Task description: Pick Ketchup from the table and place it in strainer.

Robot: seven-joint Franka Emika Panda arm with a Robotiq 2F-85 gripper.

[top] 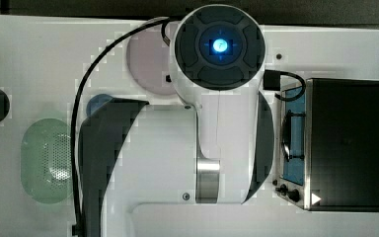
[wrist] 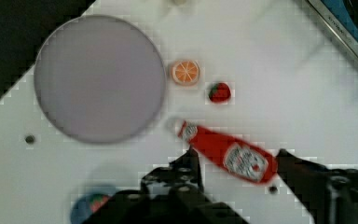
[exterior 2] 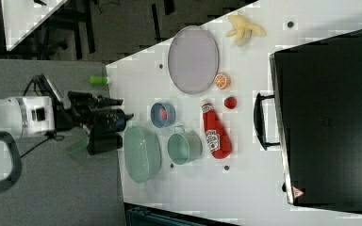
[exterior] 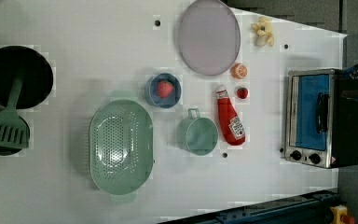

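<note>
The Ketchup (exterior: 230, 122), a red squeeze bottle with a white cap and label, lies on its side on the white table (exterior: 74, 46), between a green cup and a small red fruit. The pale green strainer (exterior: 121, 147) stands apart from it, past the cup; it also shows in the top view (top: 47, 160) and the right view (exterior 2: 142, 153). My gripper (wrist: 237, 152) hangs open above the table. In the wrist view its two dark fingers (wrist: 192, 161) frame the bottle (wrist: 233, 154) without touching it. In the right view the gripper (exterior 2: 118, 120) is well off the tabletop, and the bottle (exterior 2: 215, 132) lies untouched.
A green cup (exterior: 198, 135) sits between the strainer and the bottle. Nearby are a blue bowl with a strawberry (exterior: 163, 90), a lilac plate (exterior: 208, 36), an orange slice (exterior: 239, 71), a small red fruit (exterior: 242, 93) and a banana (exterior: 263, 31). A toaster oven (exterior: 319, 116) stands beyond the bottle; a black pan with a green spatula (exterior: 16, 77) is opposite.
</note>
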